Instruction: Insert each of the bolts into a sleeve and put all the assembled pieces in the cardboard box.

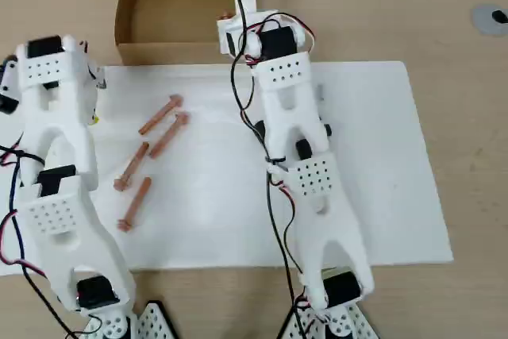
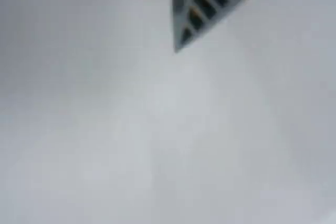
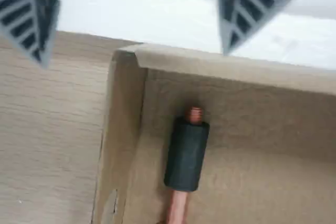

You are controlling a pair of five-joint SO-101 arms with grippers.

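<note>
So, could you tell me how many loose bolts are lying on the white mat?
4 bolts: two side by side nearer the box, two farther from it. Others may lie hidden under the arms.

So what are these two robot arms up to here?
The right gripper hangs open over the cardboard box, and one bolt in a dark sleeve lies inside it. The left arm sits over the white mat. Four bare bolts lie on that mat, not yet sleeved or boxed.
</note>
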